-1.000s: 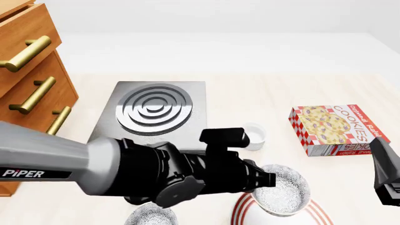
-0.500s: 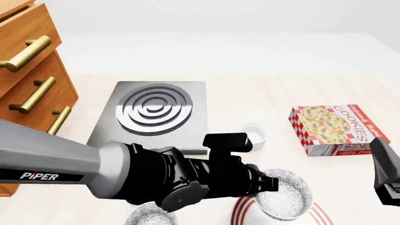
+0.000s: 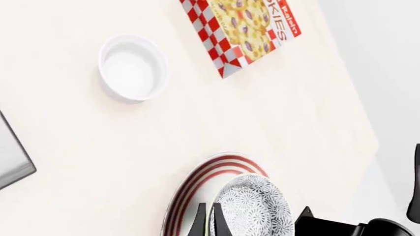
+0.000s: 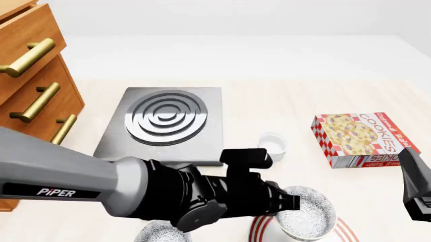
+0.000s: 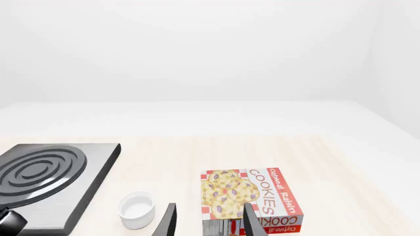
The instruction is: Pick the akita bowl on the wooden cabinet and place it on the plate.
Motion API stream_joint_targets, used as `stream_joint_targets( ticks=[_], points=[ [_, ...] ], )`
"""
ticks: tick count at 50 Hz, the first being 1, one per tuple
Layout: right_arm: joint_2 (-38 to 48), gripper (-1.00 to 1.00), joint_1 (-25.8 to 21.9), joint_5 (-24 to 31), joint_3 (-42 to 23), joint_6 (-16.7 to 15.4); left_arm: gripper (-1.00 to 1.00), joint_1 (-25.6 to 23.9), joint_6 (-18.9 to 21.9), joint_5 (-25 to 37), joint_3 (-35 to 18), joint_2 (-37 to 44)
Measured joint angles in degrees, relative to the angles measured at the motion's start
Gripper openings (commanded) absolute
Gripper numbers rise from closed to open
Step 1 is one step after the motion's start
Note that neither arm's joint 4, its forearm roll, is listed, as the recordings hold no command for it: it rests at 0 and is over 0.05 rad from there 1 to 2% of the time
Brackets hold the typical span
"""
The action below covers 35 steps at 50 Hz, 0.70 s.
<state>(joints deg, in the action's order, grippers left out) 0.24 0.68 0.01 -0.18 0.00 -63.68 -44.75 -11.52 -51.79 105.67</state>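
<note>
Speckled black-and-white akita bowl (image 4: 306, 212) sits over your red-ringed white plate (image 4: 259, 229); your left gripper (image 3: 210, 223) pinches its rim. Your right gripper (image 5: 208, 221) hangs parted, empty, in front of the cookie box (image 5: 253, 199).

pale wooden table (image 4: 283, 101), plain white walls, even light

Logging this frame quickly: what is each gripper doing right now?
Left gripper: shut on the bowl rim, over the plate.
Right gripper: open, holding nothing.
</note>
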Motion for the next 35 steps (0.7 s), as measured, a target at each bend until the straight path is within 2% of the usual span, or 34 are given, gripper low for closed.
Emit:
stream_joint_targets(
  ticks=[35],
  points=[
    [0.0, 1.0, 0.0, 0.0, 0.0, 0.0, -1.0, -0.3, -1.1, -1.7, 0.2, 2.0]
  ],
)
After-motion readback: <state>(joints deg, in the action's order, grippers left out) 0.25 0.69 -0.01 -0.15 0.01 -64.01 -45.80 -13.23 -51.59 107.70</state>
